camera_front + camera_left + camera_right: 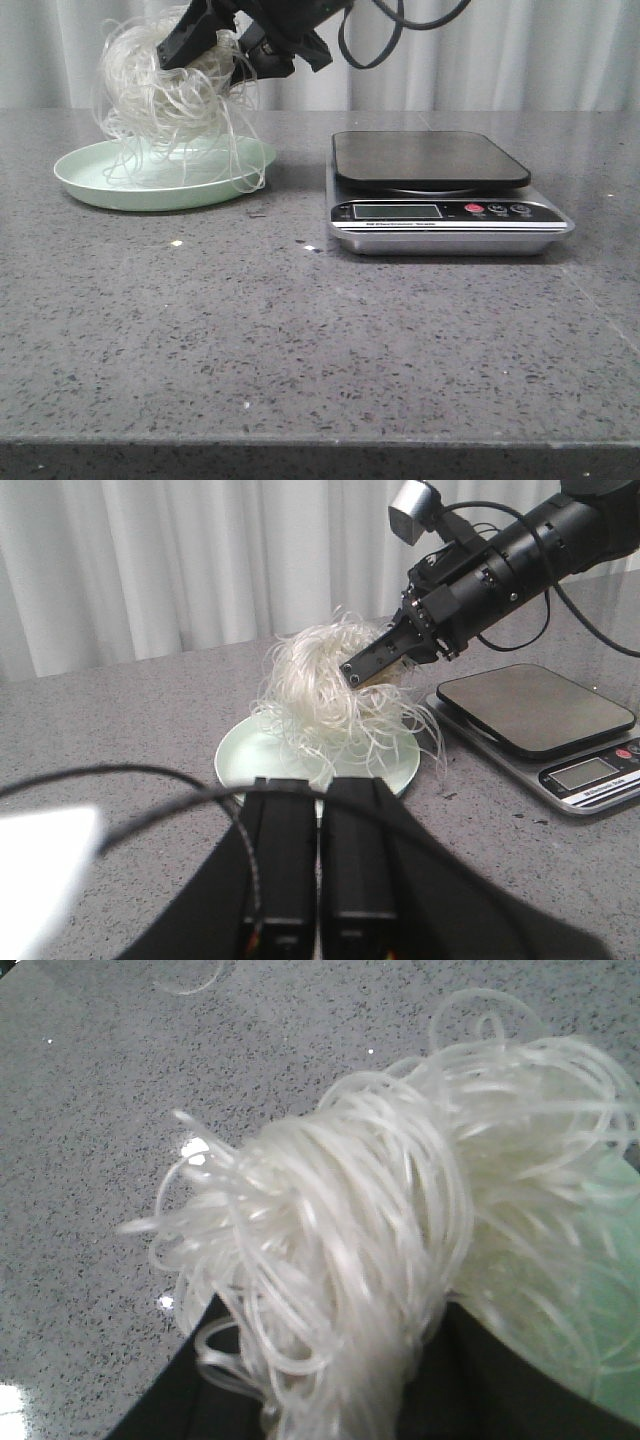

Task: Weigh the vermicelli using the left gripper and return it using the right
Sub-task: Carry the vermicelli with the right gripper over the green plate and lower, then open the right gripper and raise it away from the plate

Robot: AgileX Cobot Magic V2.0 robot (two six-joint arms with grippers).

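Whitish vermicelli (165, 85) in right claw (215, 50), scale (440, 190) text unreadable

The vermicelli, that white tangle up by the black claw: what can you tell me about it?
The vermicelli is a fluffy clump of thin, curly, translucent whitish strands, glossy and stiff-looking. The right gripper is shut on its upper part and holds it above the pale green plate, with loose loops trailing down to the plate's surface and over its near rim. It hangs to the left of the scale, whose platform is bare. The left gripper is shut, apart from it.

Bare table (300, 340) in front; scale (440, 190) stands beside plate (160, 180)
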